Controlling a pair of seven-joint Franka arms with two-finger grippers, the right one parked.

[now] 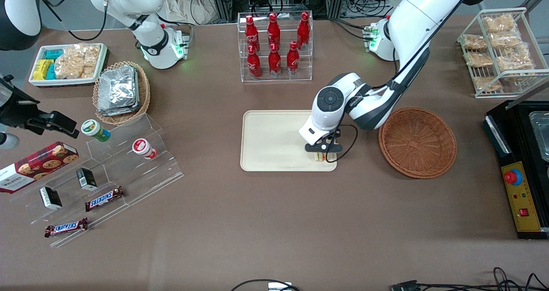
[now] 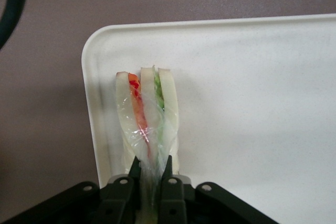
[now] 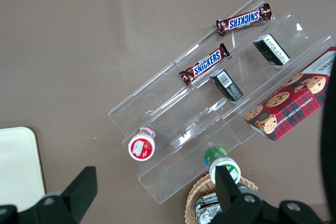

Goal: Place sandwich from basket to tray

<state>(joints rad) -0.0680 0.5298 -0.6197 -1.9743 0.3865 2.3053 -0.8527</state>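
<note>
Nearest the front cam I've got two SNICKERS bars (image 1: pixel 66 227) on the clear stepped riser (image 1: pixel 128 171), w/ a red WALKERS cookie box (image 1: pixel 36 165) at the parked arm's end. Two small black boxes (image 1: pixel 50 197) sit on the steps; their print is too small for me to read. Same for the green-lidded cup (image 1: pixel 95 130) and red-lidded cup (image 1: pixel 143 148).

Mid tabletop (image 1: pixel 257 222): my pincer (image 1: pixel 323 150) is low over the tray (image 1: pixel 270 140), at the tray corner nearest the cam and toward the working arm's end. It's pinching the sandwich (image 2: pixel 148 124) by its wrapped edge, fingers (image 2: pixel 170 192) pressed on the clear wrap. Red and green filling shows between the white bread slices. Sandwich is over the tray, near its rim; can't tell if it's touching down.

The basket (image 1: pixel 417 141) sits just beside the tray toward the working arm's end, nothing in it.

Farther back: clear rack of red Coca-Cola bottles (image 1: pixel 274 46), tan wicker basket of foil packets (image 1: pixel 121 91), white tray of snack packets (image 1: pixel 66 63), wire rack of snack bags (image 1: pixel 499 50).
</note>
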